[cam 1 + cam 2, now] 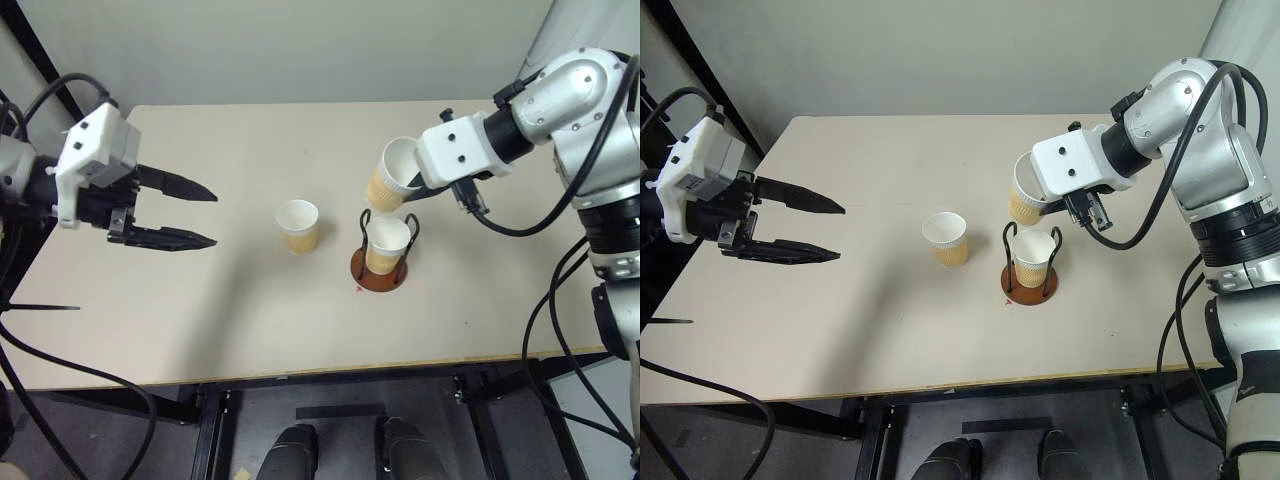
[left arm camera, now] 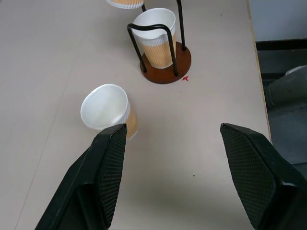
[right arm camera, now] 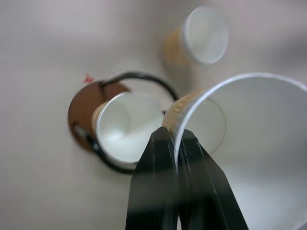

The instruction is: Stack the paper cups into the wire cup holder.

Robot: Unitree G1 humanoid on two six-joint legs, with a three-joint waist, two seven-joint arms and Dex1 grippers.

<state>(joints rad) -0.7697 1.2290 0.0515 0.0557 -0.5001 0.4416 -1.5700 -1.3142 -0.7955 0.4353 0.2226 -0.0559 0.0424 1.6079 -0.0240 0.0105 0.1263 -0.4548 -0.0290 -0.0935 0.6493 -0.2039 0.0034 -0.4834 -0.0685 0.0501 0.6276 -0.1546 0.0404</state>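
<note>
The right gripper [image 3: 176, 143] is pinching the rim of a paper cup [image 1: 392, 175], one finger inside the wall and one outside, pressed tight on the thin paper. That held cup hangs tilted in the air, its mouth turned up and toward the gripper, just above and slightly behind the wire cup holder [image 1: 380, 268]. The holder stands on the table [image 1: 250, 330] directly below the right gripper, its brown disc base flat and its two black wire loops upright. A second cup [image 1: 388, 244] already sits upright inside those loops, mouth open upward. A small red mark [image 2: 185, 78] lies on the table just beside the base. The left gripper [image 1: 205, 216] hovers well off to the other side with its two black fingers spread wide, gripping nothing. A third cup [image 1: 298, 225] stands upright on the table ahead of those spread fingers, between them and the holder, touching neither.
</note>
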